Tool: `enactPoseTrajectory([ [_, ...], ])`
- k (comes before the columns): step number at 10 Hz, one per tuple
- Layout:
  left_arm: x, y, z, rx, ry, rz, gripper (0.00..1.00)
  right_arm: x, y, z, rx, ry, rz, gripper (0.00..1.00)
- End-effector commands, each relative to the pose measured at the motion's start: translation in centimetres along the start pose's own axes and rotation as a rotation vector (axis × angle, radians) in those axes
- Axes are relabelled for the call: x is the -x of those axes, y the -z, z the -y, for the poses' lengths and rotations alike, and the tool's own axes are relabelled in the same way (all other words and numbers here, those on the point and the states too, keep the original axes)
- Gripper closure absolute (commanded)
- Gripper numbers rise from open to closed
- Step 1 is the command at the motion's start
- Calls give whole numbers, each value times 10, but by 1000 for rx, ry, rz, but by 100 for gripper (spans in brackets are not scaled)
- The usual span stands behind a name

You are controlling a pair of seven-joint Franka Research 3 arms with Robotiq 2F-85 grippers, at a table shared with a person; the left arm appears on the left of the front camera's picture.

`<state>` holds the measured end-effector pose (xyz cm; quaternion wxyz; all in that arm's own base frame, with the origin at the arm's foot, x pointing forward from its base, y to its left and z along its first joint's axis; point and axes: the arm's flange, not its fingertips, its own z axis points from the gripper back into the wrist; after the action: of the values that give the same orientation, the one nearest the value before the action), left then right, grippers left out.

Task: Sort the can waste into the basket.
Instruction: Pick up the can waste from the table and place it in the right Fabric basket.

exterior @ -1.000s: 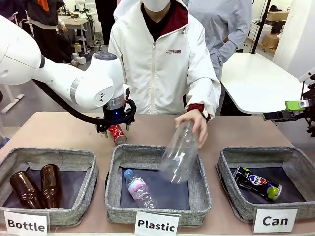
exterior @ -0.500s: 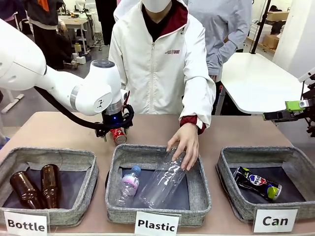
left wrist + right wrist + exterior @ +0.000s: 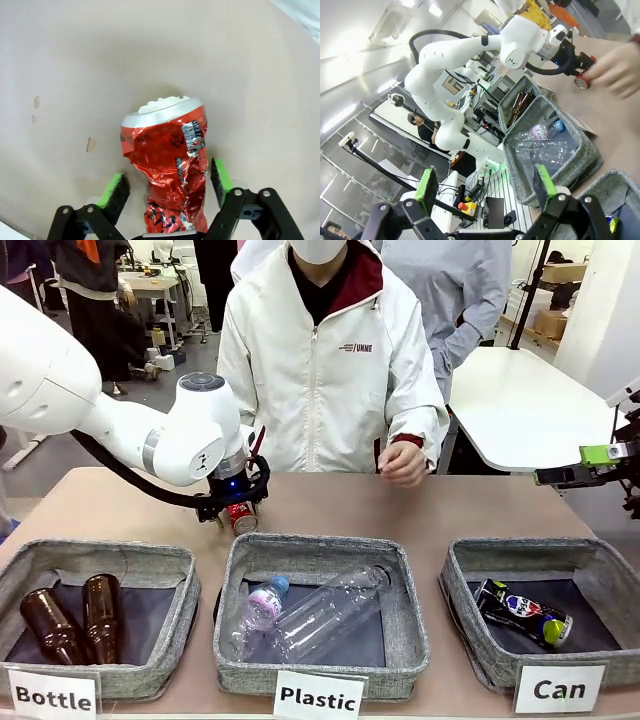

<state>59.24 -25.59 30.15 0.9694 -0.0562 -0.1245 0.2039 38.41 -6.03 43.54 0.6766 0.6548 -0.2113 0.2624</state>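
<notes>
A crushed red can sits on the tan surface, towards the far edge and left of the middle, just behind the far left corner of the centre basket. The left pincer comes down over it. In the left wrist view the two green pads stand apart on either side of the red can. There is a clear gap at one pad and almost none at the other. The can's long axis runs along the fingers, with its silver-rimmed end pointing away from the wrist. A barcode and small white print show on the crumpled side, too small to read.

Three grey fabric baskets line the near edge, each with a white card. "Bottle" is at the near left corner, "Plastic" in the middle and "Can" at the near right corner. The Can basket holds a dark blue can lying on its side. Its long axis runs from far left to near right, green end towards the near right corner.

The right pincer hangs beyond the right edge of the surface, pads wide apart and holding nothing. A person's hand rests at the far edge.
</notes>
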Motion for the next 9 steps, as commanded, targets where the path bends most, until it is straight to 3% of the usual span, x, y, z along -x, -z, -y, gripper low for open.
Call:
enactPoseTrajectory([
  [1,-4,4,3,16,15,16,93,1,-1,-1,-6,-21,-6,0],
  [2,-4,4,3,12,15,14,100,1,-1,-1,-6,-21,-6,0],
  [5,-6,4,3,7,14,11,96,1,-1,-1,-6,-21,-6,0],
  [9,-8,-12,-3,28,19,22,100,1,-1,-1,-6,-21,-6,0],
])
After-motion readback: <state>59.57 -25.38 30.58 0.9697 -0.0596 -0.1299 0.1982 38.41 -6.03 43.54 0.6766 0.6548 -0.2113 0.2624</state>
